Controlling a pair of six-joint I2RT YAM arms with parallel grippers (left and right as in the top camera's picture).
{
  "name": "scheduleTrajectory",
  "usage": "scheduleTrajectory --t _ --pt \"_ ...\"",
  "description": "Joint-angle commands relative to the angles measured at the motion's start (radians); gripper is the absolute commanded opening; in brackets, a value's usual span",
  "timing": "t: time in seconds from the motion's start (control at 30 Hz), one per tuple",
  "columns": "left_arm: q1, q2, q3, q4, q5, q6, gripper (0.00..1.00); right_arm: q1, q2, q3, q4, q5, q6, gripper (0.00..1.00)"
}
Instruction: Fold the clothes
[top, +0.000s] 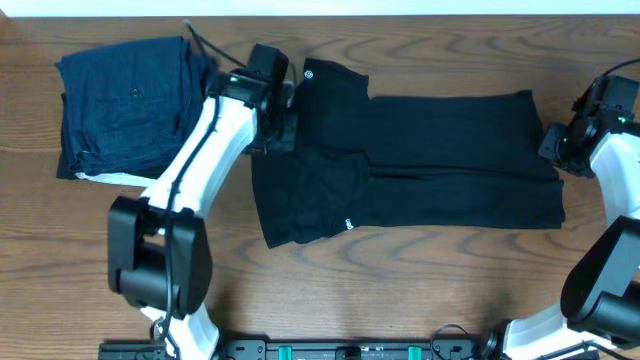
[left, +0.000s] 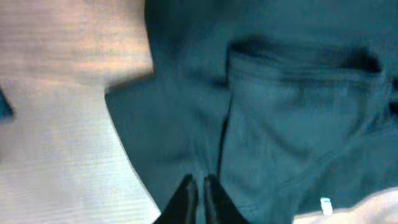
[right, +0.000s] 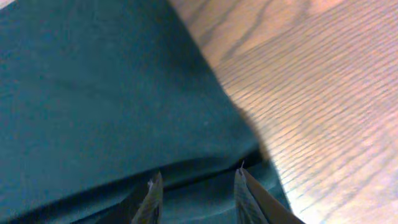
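1. A pair of black trousers (top: 440, 160) lies flat across the middle of the wooden table (top: 420, 290). The waist is on the left side and the two legs go out to the right.
2. The legs lie one beside the other, and a long crease runs between them. Near the waist the cloth is a little wrinkled, and a small white label (top: 348, 223) shows at the lower edge.
3. At the far left corner of the table sits a stack of dark blue clothes (top: 130, 100), already folded. It lies near the trousers but does not touch them.
4. The left gripper (left: 198, 196) is above the waist end of the trousers. Its fingers are pressed together with almost no gap. A ridge of the cloth runs below them, but they hover above the black trousers and hold nothing.
5. In the left wrist view a sewn pocket (left: 298, 118) lies just beside that ridge, and bare table is on the left of the cloth.
6. The right gripper (right: 198, 196) is at the other end, over the leg hems. Its fingers are spread apart, with cloth under them and nothing between them.
7. In the right wrist view the edge of the trousers runs on a slant, and past it is only wood.
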Motion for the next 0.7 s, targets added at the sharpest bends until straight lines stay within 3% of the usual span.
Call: scheduleTrajectory --t 0.0,0.37,0.67 --pt "-0.019 0.025 -0.052 -0.038 0.019 -0.05 0.06 -0.013 -0.009 0.005 -0.005 -0.045 -0.018 0.38" --pt "-0.032 0.031 -0.304 0.068 0.071 -0.061 0.06 -0.013 -0.002 0.005 0.009 -0.04 -0.018 0.48" --pt "-0.031 0.031 -0.409 0.118 -0.114 -0.061 0.06 -0.013 -0.002 0.005 0.01 -0.041 -0.018 0.52"
